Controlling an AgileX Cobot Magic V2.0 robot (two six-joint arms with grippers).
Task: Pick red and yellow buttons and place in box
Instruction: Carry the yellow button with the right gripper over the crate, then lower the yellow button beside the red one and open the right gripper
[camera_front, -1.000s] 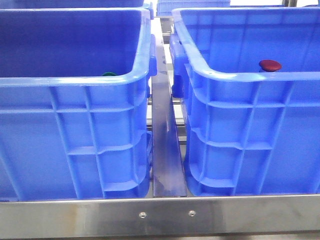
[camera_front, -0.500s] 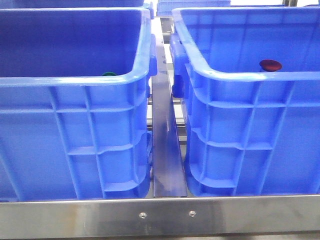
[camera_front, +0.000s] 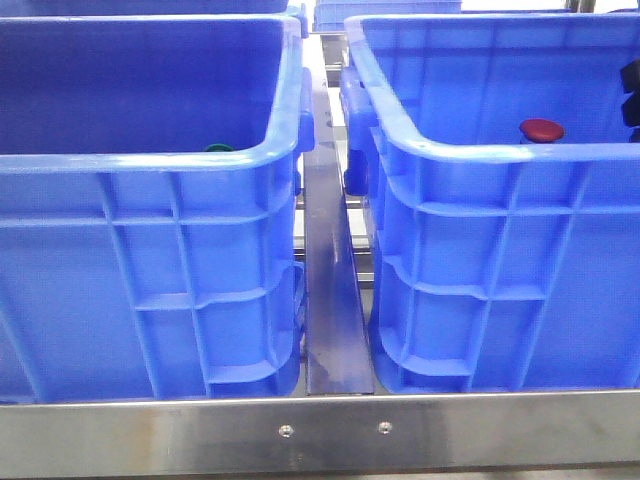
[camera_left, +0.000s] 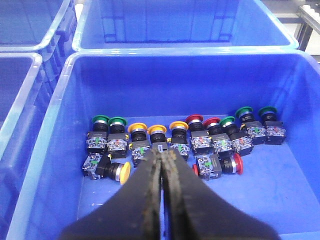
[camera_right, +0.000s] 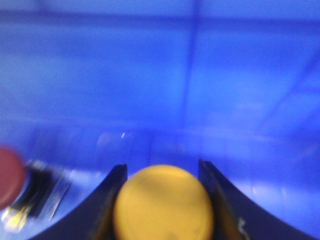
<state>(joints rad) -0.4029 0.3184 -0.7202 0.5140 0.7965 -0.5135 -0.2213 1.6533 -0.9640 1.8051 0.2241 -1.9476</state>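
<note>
Right gripper (camera_right: 161, 200) newly at crate (camera_front: 480, 150) edge, pinching yellow button (camera_right: 163, 204), left gripper (camera_left: 162, 172) pressed together.

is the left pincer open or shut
Shut: the left pincer has its fingers pressed together, holding nothing, above the buttons in the crate.

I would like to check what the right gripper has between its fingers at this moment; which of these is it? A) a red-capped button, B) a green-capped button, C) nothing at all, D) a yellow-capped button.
D: in the right wrist view the right gripper has its two dark fingers on either side of a yellow button, while a red button lies off to one side in the blue crate.
</note>
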